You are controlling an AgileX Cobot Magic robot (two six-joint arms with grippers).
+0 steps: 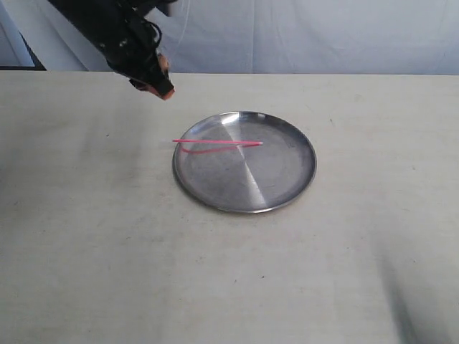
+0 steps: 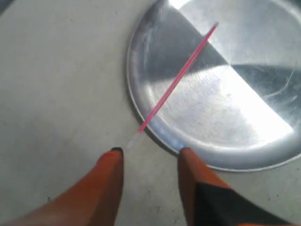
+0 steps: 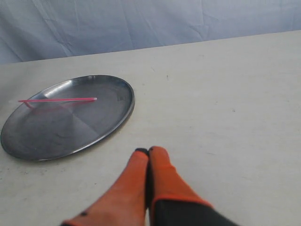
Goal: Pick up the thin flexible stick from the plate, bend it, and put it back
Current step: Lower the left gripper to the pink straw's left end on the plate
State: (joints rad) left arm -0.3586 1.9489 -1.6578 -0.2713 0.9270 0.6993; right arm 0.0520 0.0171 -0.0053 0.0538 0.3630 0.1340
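The thin pink stick [image 1: 217, 142] lies straight across the left half of the round steel plate [image 1: 287, 179], its left tip poking just past the rim. My left gripper [image 1: 159, 82] hovers above the table, up and left of that tip. In the left wrist view it [image 2: 149, 151] stands open with nothing between its orange fingers, the stick [image 2: 176, 80] and plate [image 2: 225, 136] just ahead. My right gripper [image 3: 148, 150] is shut and empty; its view shows the plate [image 3: 113, 117] and stick [image 3: 59, 100] far off. It is out of the exterior view.
The plate sits mid-table on a pale cloth-covered surface [image 1: 107, 236]. A bluish-white backdrop [image 1: 323, 36] hangs behind the far table edge. A dark shadow falls on the cloth at the bottom right of the exterior view.
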